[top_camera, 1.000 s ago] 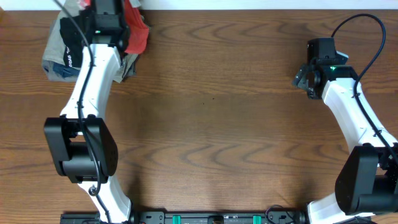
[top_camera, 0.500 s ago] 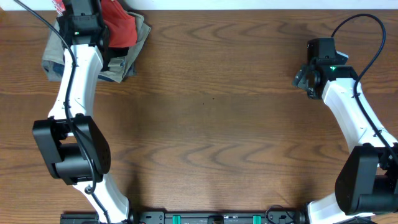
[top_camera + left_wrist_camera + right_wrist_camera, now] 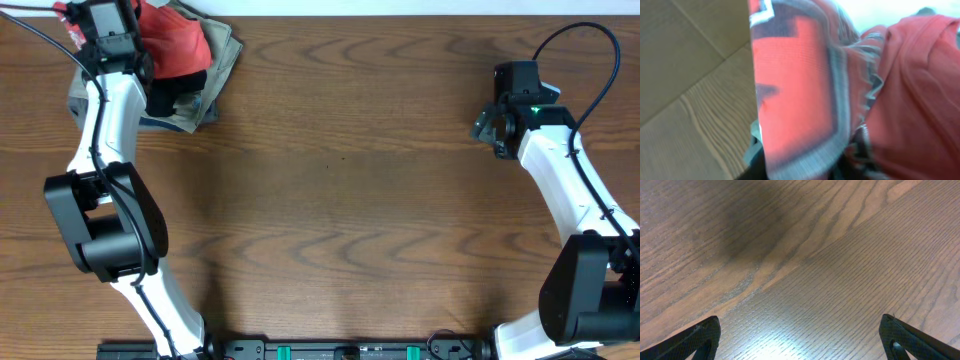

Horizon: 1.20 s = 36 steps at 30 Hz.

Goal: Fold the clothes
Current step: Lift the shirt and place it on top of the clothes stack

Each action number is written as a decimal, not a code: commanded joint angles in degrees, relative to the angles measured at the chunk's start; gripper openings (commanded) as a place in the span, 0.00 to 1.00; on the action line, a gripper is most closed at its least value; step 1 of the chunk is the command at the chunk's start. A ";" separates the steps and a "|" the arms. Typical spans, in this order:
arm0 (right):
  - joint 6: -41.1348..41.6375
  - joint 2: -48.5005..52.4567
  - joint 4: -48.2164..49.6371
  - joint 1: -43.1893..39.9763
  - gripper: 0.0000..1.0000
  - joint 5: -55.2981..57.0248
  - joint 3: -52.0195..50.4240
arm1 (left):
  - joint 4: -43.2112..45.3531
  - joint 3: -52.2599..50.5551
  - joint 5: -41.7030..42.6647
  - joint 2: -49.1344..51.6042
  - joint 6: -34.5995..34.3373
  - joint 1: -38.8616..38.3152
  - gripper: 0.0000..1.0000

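Note:
The red-orange T-shirt (image 3: 172, 45) lies bunched on a pile of clothes at the table's far left corner. My left gripper (image 3: 100, 14) is over that pile at the far edge, with a bit of red cloth showing on its left side. In the left wrist view the T-shirt (image 3: 795, 85), with a piece of its lettering, hangs right in front of the lens and hides the fingers. My right gripper (image 3: 800, 345) is open and empty over bare wood. It also shows in the overhead view (image 3: 487, 127), at the far right.
Under the T-shirt lie a folded khaki garment (image 3: 222, 52), a black garment (image 3: 168, 96) and a grey one (image 3: 84, 100). The wooden table (image 3: 340, 200) runs to a white far edge just behind the pile.
My left arm has swung left along the far edge, and the red T-shirt has moved left with it across the pile. The right arm has not moved.

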 commanded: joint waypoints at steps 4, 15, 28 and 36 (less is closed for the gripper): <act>-0.79 0.11 -0.02 0.11 0.99 1.09 -0.04 | -0.28 -0.07 -1.49 -1.14 -1.29 0.33 0.91; -0.79 0.11 -0.02 0.11 0.99 1.09 -0.04 | 2.05 -0.07 2.27 -8.00 -1.33 -2.89 0.98; -0.79 0.11 -0.02 0.11 0.99 1.09 -0.04 | -3.93 -0.09 10.21 -0.02 -1.31 -2.93 0.48; -0.79 0.11 -0.02 0.11 0.99 1.09 -0.04 | -8.11 -0.07 11.56 -0.07 -1.31 -3.52 0.83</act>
